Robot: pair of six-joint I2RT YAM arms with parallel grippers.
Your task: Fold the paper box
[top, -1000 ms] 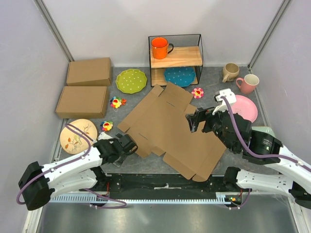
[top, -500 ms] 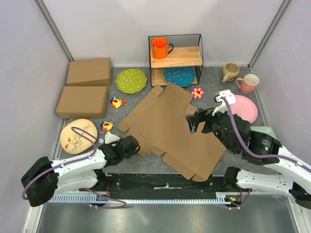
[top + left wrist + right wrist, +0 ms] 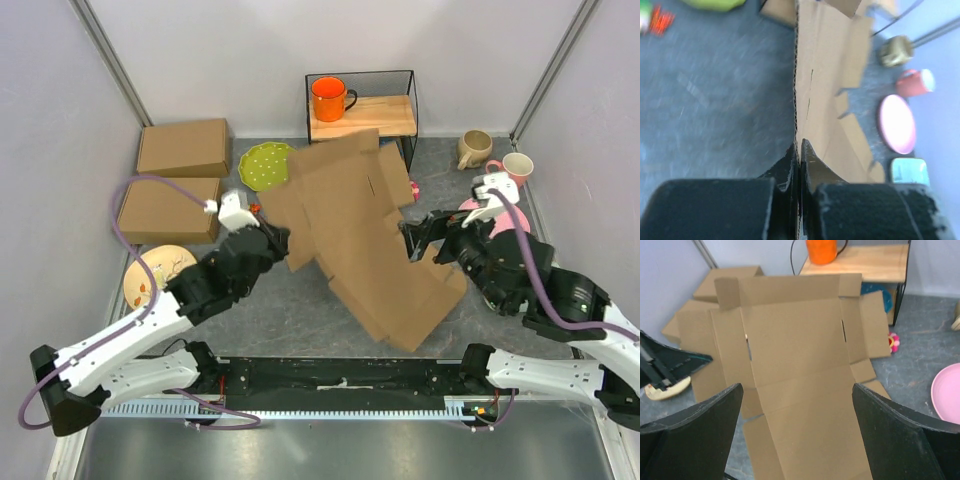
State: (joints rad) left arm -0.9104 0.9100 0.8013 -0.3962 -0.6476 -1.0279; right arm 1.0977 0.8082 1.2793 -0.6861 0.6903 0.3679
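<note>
The paper box (image 3: 355,225) is an unfolded cardboard sheet in the middle of the desk (image 3: 270,320). Its left side is raised so the sheet slants, and its near corner rests on the surface. The left end effector (image 3: 278,240) is pinched tight on the sheet's left edge, with its fingers (image 3: 782,175) on either side of the corrugated rim. The right end effector (image 3: 413,243) hangs close by the right edge, jaws spread wide and gripping nothing. The sheet's far end hides part of the wire shelf (image 3: 400,115), which holds an orange mug (image 3: 328,98).
</note>
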